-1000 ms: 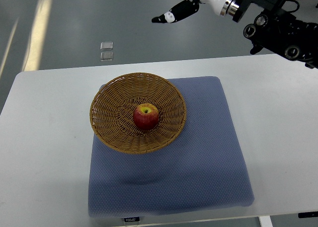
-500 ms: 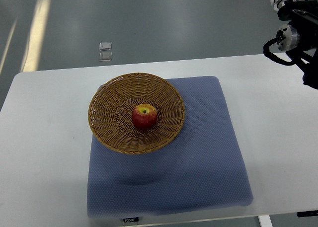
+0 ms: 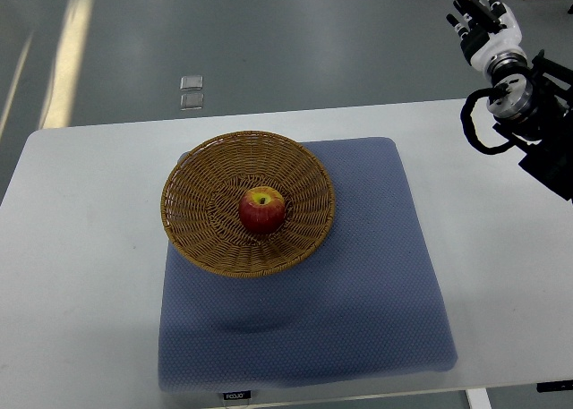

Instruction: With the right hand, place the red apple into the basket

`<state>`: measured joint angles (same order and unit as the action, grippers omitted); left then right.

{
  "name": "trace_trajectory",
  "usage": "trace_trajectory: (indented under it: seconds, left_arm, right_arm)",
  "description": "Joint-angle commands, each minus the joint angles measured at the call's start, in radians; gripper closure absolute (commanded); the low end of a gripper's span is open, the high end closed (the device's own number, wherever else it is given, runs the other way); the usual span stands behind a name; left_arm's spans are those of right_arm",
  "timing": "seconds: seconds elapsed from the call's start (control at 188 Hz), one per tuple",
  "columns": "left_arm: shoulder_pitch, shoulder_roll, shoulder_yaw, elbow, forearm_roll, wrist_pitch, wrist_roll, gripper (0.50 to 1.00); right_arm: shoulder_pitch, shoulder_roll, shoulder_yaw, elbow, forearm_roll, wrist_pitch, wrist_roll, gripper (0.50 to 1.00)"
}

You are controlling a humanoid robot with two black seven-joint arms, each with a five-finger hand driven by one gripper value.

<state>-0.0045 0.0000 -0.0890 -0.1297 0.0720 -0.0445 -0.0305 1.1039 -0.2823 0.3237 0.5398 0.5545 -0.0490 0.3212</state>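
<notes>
The apple (image 3: 261, 209) sits in the middle of the basket (image 3: 201, 230), stem up, on the blue mat (image 3: 376, 275) on the desk (image 3: 81, 275); the right robot hand (image 3: 482, 13) is up at the top right corner, well apart from it, fingers loosely spread and holding nothing. Little looks likely to go wrong from here. The likeliest slip is the arm clipping the desk's far edge if it drops, or the light basket shifting on the soft mat if the desk is jolted.
</notes>
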Motion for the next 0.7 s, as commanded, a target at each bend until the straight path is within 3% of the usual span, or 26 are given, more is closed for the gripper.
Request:
trace_trajectory:
  seconds: [0.0,0.208,0.213,0.266,0.426,0.697]
  left_arm:
    - [0.000,0.000,0.000,0.001,-0.001,0.000,0.000,0.500]
    - [0.000,0.000,0.000,0.001,-0.001,0.000,0.000,0.500]
    - [0.000,0.000,0.000,0.001,0.000,0.000,0.000,0.500]
    - [0.000,0.000,0.000,0.001,0.000,0.000,0.000,0.500]
    - [0.000,0.000,0.000,0.001,0.000,0.000,0.000,0.500]
    - [0.000,0.000,0.000,0.001,0.000,0.000,0.000,0.500]
  right_arm:
    - [-0.016,0.023,0.003,0.002,-0.025,0.080,-0.106,0.579]
    - [-0.038,0.029,0.006,0.002,-0.028,0.113,-0.122,0.579]
    - [-0.053,0.034,0.006,0.002,-0.028,0.150,-0.119,0.579]
    - [-0.062,0.040,0.006,0.000,-0.034,0.181,-0.116,0.579]
    - [-0.072,0.040,0.005,-0.020,-0.038,0.186,-0.073,0.579]
    - [-0.072,0.040,0.003,-0.034,-0.038,0.186,-0.073,0.579]
